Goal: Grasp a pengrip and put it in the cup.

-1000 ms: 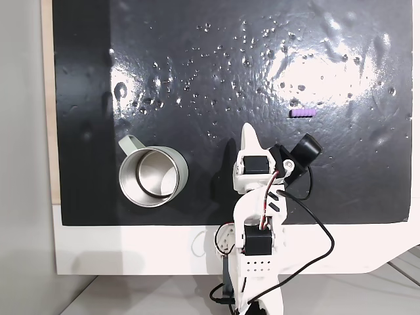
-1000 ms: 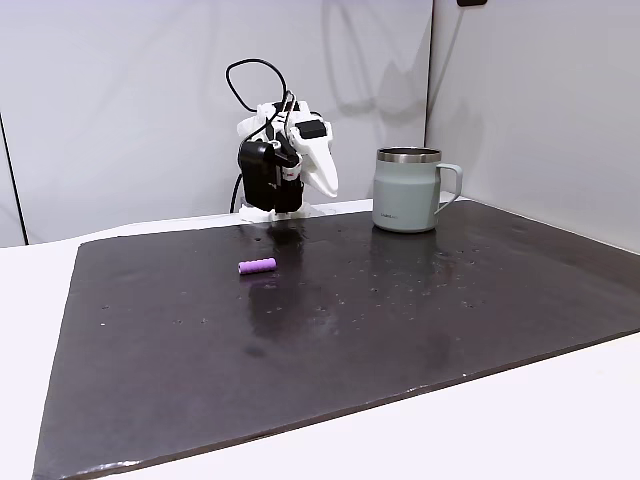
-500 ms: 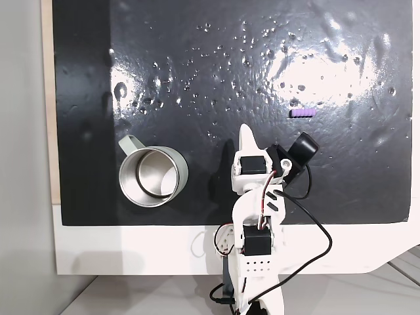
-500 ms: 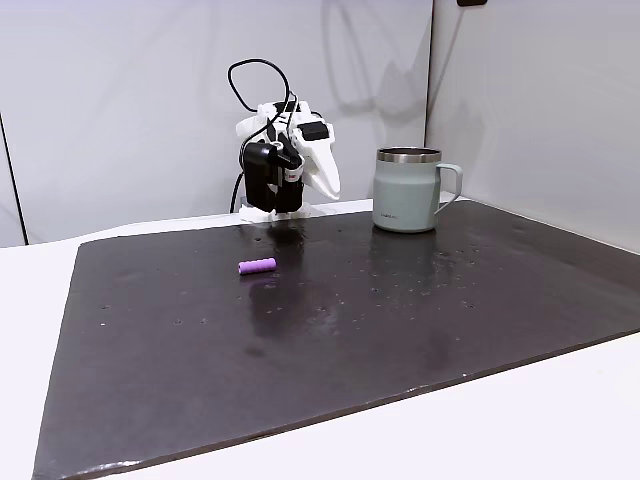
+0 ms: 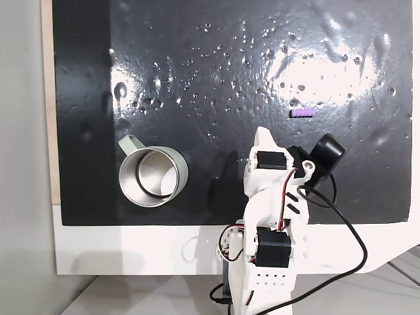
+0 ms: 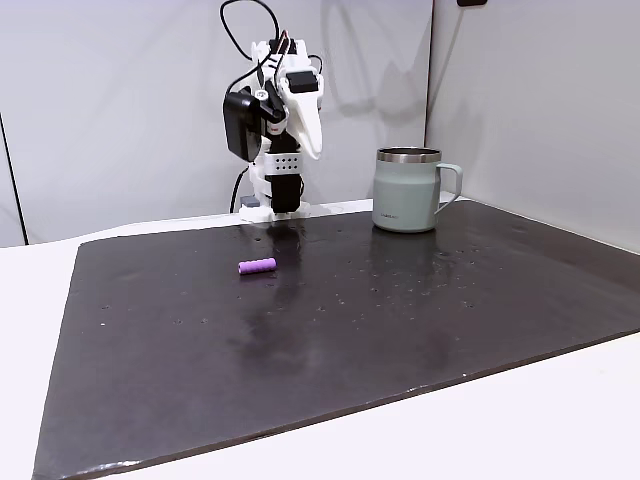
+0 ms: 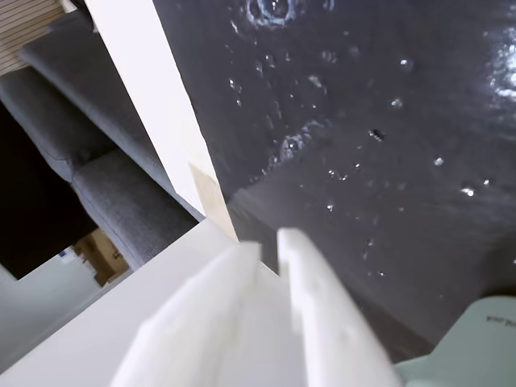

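Black mat, bare-bottomed cup

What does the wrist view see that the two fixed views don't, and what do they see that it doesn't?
The wrist view looks past the table edge to grey cushions below, and sees the white fingers up close, nearly together. Both fixed views take in the little purple pengrip lying on the mat, far from the gripper, plus the whole cup with its handle. Shared: the shiny black mat, the fingers, and the cup, just a pale corner in the wrist view.
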Robot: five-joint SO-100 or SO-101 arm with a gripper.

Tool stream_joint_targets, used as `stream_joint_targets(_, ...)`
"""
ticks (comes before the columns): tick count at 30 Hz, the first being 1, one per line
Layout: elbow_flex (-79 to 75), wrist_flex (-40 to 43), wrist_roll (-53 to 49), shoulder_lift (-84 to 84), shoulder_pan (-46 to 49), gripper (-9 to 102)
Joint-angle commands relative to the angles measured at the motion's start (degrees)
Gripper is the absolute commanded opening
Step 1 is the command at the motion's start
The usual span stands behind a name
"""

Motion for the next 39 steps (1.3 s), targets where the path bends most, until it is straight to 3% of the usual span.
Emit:
stream_joint_targets(1,-13.71,6.77,-1.41,-7.56,2.29,14)
stream_joint_targets(10,-33.22,21.80,-5.36,-24.79,7.65,22)
stream_joint_targets(16,-43.95,27.42,-9.23,-35.68,13.27,24)
stream_joint_targets(24,-52.91,30.76,-16.00,-49.13,17.05,25)
stream_joint_targets(39,-55.20,28.65,-25.49,-66.88,18.72,25)
